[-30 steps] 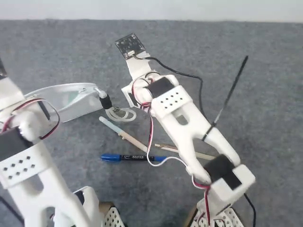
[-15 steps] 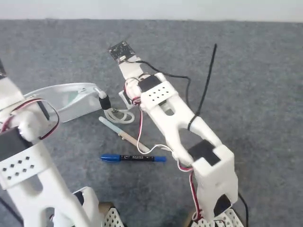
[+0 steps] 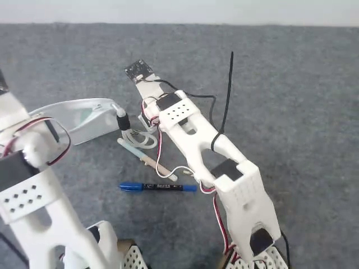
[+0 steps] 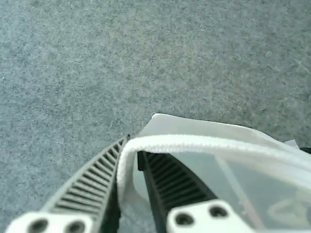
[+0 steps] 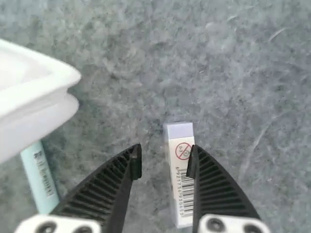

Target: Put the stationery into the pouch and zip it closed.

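A: The pouch [image 3: 78, 119] lies on the grey mat [image 3: 291, 84] on the left arm's side, with its mouth open toward the loose items. The left gripper [image 4: 132, 145] has its jaws together, with the pouch's white rim band pinched between them.

B: We judge the task is early on. The eraser [image 5: 181, 170], blue pen [image 3: 157, 186] and pencil [image 3: 147, 157] are all out on the mat, and the zip is not yet drawn.

A: The right gripper [image 5: 164, 151] is low over the eraser. Its jaws are apart with one tip on either side of the eraser's end, and nothing is gripped.

B: So every piece is left to load, and then the zipping.

A: Hard to make out — a greenish shape shows through the pouch wall, and we cannot say what it is. There is a clear ring-shaped thing [image 3: 140, 137] near the pouch mouth that we cannot identify either.

B: From above, the right arm [image 3: 196, 140] covers its own jaws and the eraser. We cannot tell if the nearer jaw touches the eraser.
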Controlling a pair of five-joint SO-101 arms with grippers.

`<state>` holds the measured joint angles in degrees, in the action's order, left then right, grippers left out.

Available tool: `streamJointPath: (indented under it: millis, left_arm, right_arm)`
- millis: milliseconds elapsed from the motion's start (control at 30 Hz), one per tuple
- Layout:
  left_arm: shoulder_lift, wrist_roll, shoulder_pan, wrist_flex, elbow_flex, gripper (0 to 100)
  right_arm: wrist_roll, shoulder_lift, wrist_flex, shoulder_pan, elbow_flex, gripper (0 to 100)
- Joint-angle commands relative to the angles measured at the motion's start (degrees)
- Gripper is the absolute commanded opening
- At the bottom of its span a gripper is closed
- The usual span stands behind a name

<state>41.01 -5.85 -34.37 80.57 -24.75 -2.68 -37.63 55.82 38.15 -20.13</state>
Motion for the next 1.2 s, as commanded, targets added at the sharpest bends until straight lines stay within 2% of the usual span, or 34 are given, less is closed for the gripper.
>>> streamJointPath:
  millis: [0,533,667,733,967,1167]
  left_arm:
    - [-2.7,-0.6,-0.4,-0.5,-1.6,1]
    - [-2.7,-0.6,-0.4,-0.4,-1.8,1]
    - [-2.7,-0.6,-0.4,-0.4,-1.8,1]
    - [-2.7,-0.6,-0.4,-0.4,-1.8,1]
    - [-2.7,-0.6,-0.4,-0.4,-2.1,1]
    - [-2.7,-0.6,-0.4,-0.5,-2.3,1]
  right_arm:
    - [-0.7,-2.0,0.5,-0.2,-5.0,14.5]
    - [-0.7,-8.9,13.2,-0.5,-16.4,14.3]
    - [-1.4,-9.3,13.2,-0.5,-17.3,4.8]
    - [-4.7,-8.9,13.3,-0.4,-17.3,0.1]
    - [-6.7,-8.1,15.0,-0.7,-18.5,0.6]
    - [0.9,-2.8,19.2,-0.7,-19.2,0.6]
